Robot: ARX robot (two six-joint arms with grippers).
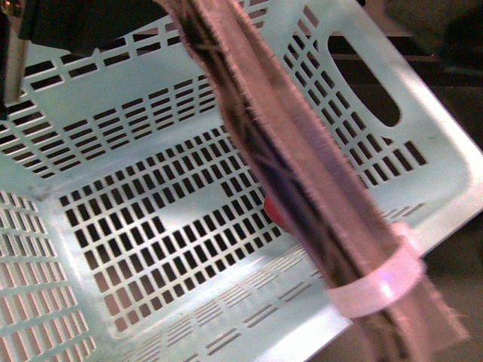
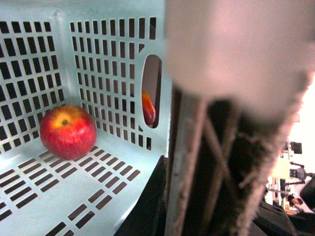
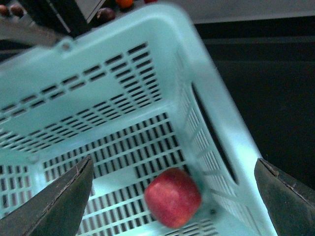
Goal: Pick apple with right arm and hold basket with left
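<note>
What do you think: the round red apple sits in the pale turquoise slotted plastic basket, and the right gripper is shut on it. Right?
No. The round red apple sits in the pale turquoise slotted plastic basket, but the right gripper is open, as the right wrist view shows.

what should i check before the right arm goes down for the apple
1. right pincer open: ok, its fingers are wide apart.
2. apple in view: ok, it lies on the basket floor and shows between the two fingers.
3. room around the apple: not ok, it lies close to the handle wall; one finger may catch there.
4. left pincer holding the basket: cannot tell, its finger lies by the basket but no clamp shows.
5. nothing else in the basket: ok in the parts shown.
</note>
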